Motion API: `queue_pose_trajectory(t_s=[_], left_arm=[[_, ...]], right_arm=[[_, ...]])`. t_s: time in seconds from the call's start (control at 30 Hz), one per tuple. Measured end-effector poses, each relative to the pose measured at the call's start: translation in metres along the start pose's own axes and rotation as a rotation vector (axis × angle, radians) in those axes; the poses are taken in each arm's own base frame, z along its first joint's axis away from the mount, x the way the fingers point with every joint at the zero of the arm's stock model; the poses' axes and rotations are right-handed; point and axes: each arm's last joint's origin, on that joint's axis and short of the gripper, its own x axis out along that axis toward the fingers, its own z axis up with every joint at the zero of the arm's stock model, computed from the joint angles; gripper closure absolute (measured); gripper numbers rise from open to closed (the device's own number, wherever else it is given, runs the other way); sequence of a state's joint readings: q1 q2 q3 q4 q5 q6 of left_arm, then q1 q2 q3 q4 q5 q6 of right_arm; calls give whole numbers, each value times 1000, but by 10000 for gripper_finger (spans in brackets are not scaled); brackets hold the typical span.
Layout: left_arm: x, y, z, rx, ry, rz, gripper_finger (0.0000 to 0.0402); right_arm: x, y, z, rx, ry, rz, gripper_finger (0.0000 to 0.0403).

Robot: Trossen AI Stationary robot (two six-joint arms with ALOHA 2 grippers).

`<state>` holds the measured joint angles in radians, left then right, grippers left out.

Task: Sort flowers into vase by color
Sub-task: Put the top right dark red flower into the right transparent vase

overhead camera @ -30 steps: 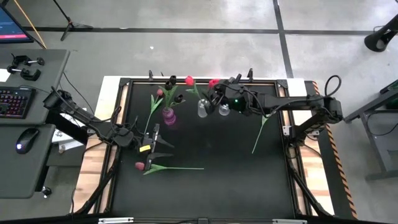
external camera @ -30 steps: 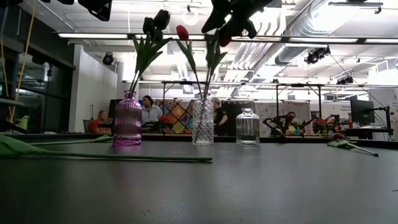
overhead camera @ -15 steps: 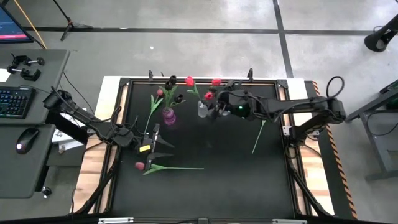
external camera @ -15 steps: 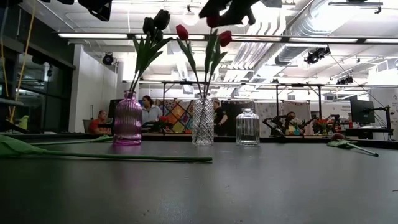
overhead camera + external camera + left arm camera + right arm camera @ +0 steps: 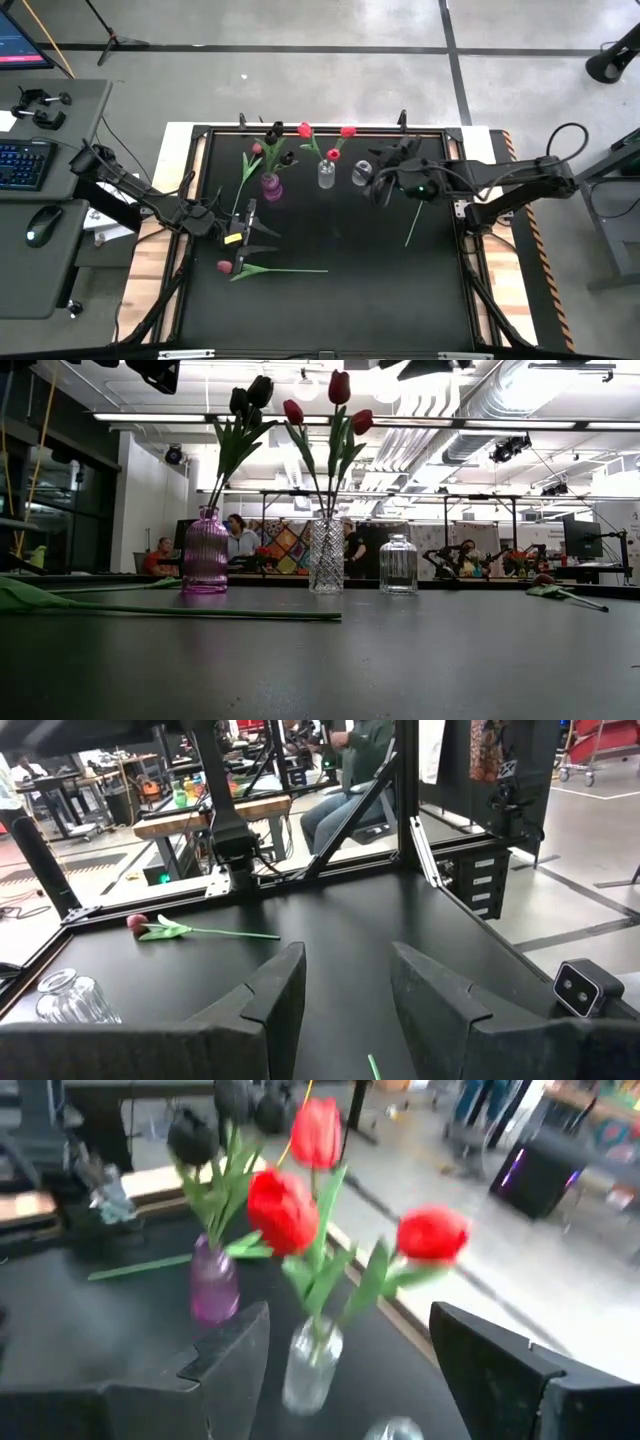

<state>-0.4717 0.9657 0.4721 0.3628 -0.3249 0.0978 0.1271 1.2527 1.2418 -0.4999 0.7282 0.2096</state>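
Three red tulips (image 5: 334, 143) stand with their stems in the cut-glass clear vase (image 5: 326, 556). Dark maroon tulips (image 5: 250, 395) stand in the purple vase (image 5: 271, 186). A second clear vase (image 5: 361, 173) holds nothing. My right gripper (image 5: 378, 180) is open, just right of the clear vases, and faces the red tulips (image 5: 300, 1200). My left gripper (image 5: 250, 233) hovers open at the table's left. Three tulips lie flat on the table: a pink one (image 5: 226, 267) near the left gripper, one (image 5: 247, 168) left of the purple vase, one (image 5: 415, 220) on the right.
The three vases stand in a row near the far edge. The raised black frame (image 5: 330, 128) borders the table. A desk with keyboard and mouse (image 5: 35, 236) stands off the left side. In the low view, people sit in the room behind.
My right gripper was above the cut-glass vase with a red tulip. It has let the tulip go and drawn back toward the table's right edge. That tulip now stands free in the vase beside the other two red ones.
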Motion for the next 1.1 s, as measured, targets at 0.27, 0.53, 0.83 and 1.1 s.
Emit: queue_pose_trajectory(t_s=[0.27,0.53,0.83,1.1], left_arm=[[0,0,0,0,0,0,268],[0,0,0,-16,-1,0,268],[0,0,0,-16,-1,0,268],[0,0,0,-16,0,1,268]], right_arm=[[-5,-2,-50,106,305,-99,138],[16,-17,-146,323,521,-369,140],[23,-62,-233,631,661,-769,180],[34,-68,-259,777,594,-745,215]])
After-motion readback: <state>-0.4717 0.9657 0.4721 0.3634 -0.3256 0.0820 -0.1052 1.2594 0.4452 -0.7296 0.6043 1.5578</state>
